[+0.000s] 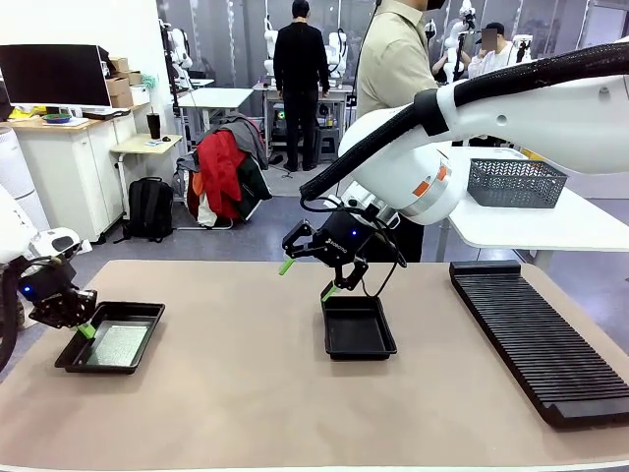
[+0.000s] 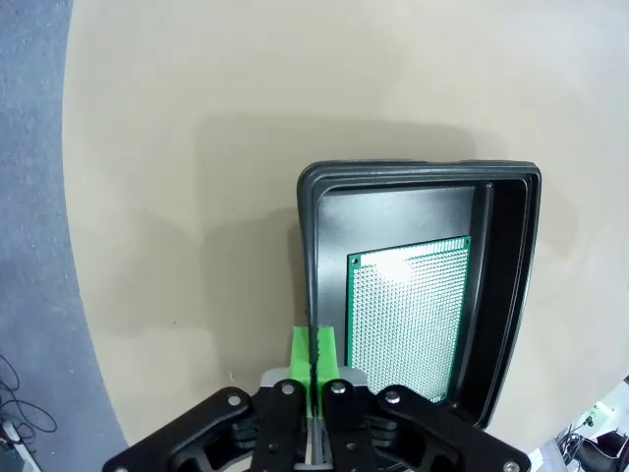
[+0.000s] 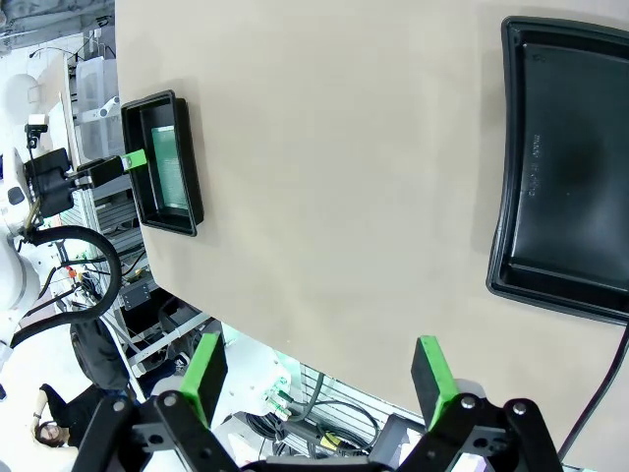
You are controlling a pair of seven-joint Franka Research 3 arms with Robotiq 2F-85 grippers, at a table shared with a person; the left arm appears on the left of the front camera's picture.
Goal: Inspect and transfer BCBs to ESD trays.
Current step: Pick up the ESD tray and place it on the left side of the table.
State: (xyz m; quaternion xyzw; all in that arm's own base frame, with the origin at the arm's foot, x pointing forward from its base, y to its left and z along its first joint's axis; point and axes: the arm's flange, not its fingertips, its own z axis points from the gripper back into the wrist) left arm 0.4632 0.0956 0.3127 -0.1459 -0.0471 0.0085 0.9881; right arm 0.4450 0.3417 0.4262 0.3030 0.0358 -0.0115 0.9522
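Tan table, two black ESD trays, white desks behind

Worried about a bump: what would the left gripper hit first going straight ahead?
Most likely the black tray's rim, right ahead of the shut left gripper; the green board lies beside that line.

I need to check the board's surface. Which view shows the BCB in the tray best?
The left wrist view: the BCB lies flat in its ESD tray, hole grid clear. The front view shows it small and pale; the right wrist view, a distant green sliver.
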